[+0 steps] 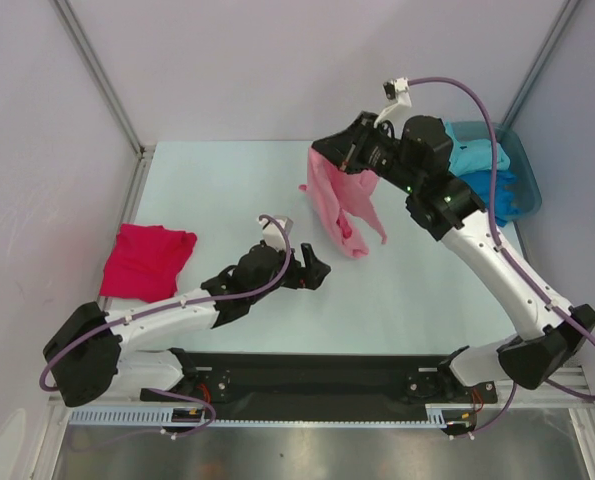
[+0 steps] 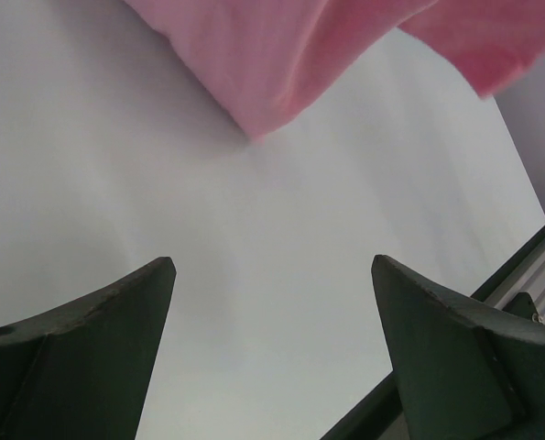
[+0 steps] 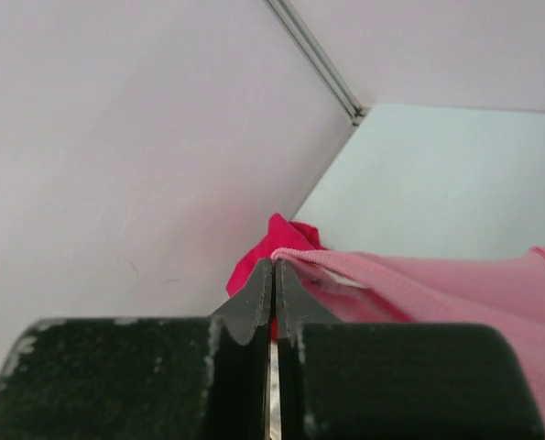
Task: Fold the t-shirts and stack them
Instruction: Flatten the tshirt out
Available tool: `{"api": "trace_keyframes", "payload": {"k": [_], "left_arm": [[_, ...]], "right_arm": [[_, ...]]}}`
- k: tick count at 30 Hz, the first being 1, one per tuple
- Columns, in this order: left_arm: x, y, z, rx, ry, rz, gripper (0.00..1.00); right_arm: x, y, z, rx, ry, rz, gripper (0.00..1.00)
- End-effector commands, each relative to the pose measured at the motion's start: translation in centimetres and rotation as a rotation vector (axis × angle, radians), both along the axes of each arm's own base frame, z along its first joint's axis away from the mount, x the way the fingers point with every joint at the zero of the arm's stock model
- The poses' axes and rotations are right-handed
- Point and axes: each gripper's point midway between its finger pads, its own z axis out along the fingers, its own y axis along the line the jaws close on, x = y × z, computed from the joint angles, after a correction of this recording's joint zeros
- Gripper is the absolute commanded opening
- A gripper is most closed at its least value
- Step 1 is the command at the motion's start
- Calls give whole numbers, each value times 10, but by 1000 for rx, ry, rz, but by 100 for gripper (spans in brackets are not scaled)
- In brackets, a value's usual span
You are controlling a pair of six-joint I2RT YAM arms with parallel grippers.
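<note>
My right gripper [image 1: 324, 152] holds a light pink t-shirt [image 1: 343, 205] up over the middle of the table, and the cloth's lower end touches the surface. In the right wrist view the right gripper [image 3: 275, 268] is shut on the pink t-shirt [image 3: 437, 286] at a ribbed edge. A crimson t-shirt [image 1: 147, 262] lies folded at the table's left side, and the crimson t-shirt [image 3: 277, 240] also shows beyond the jaws. My left gripper [image 1: 315, 272] rests low and open, just left of the hanging cloth. The left gripper [image 2: 272, 268] holds nothing, with the pink t-shirt [image 2: 272, 55] ahead of it.
A teal tub [image 1: 523, 162] stands at the back right corner, holding a turquoise t-shirt [image 1: 477, 157] and a blue t-shirt [image 1: 499, 192]. White walls with metal rails [image 1: 97, 75] close in the back and left. The arm bases sit on a black bar [image 1: 307, 375] at the near edge.
</note>
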Motion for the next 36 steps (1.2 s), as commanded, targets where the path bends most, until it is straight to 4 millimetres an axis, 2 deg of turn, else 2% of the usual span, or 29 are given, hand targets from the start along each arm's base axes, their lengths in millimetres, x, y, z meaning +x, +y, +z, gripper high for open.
{"api": "trace_keyframes", "payload": {"k": [1, 2, 3, 4, 5, 7, 8, 9, 10, 11, 12, 14, 15, 16, 18, 19, 22, 23, 26, 29, 32, 33, 36], "left_arm": [[2, -2, 1, -26, -3, 15, 95], [3, -4, 1, -28, -3, 14, 95], [2, -6, -3, -20, 7, 5, 95], [2, -7, -3, -25, 8, 2, 95], [2, -9, -4, -26, 13, -1, 95], [0, -12, -5, -30, 17, -10, 94], [-1, -11, -6, -29, 17, -10, 94], [-1, -11, -5, -30, 16, -10, 94], [-2, -11, -6, -30, 18, -11, 94], [-3, -10, -7, -30, 17, -11, 94], [-3, -10, -7, -31, 16, -10, 94], [-4, -8, -6, -32, 12, -9, 94], [-5, -7, -6, -32, 11, -9, 94], [-5, -7, -6, -31, 12, -11, 94], [-7, -6, -5, -34, 10, -12, 94], [-7, -5, -7, -31, 12, -12, 94], [-9, -5, -6, -33, 12, -17, 94], [-9, -5, -4, -35, 10, -19, 94], [-11, -4, -3, -37, 6, -22, 94], [-12, -1, 2, -42, 0, -20, 94], [-13, 1, 4, -38, -8, -19, 94], [-13, 2, 5, -37, -10, -18, 94], [-14, 5, 4, -33, -10, -15, 94]], "right_arm": [[-7, 7, 54, 49, -138, 49, 0], [-8, 4, 75, 71, -175, 48, 0], [-6, 4, 84, 78, -189, 47, 0], [5, 13, 76, 60, -163, 56, 0], [-2, 9, 112, 95, -229, 63, 0], [3, 10, 126, 91, -235, 68, 0], [16, 17, 123, 85, -226, 73, 0], [11, 9, 153, 120, -285, 69, 0], [13, 8, 158, 123, -289, 73, 0], [29, 12, 150, 117, -269, 67, 0], [34, -2, 165, 143, -289, 41, 0], [56, -9, 154, 145, -253, 21, 0], [74, -12, 142, 144, -215, 1, 0], [96, -26, 127, 134, -181, -43, 0], [120, -39, 105, 123, -135, -89, 0], [139, -51, 84, 112, -99, -127, 0], [176, -71, 47, 91, -20, -202, 0], [190, -86, 37, 88, 0, -234, 0], [220, -109, 3, 57, 62, -305, 0], [236, -119, -25, 26, 101, -337, 0], [241, -128, -39, 13, 126, -386, 0], [243, -134, -62, -2, 168, -412, 0], [235, -142, -63, 19, 157, -447, 0]]}}
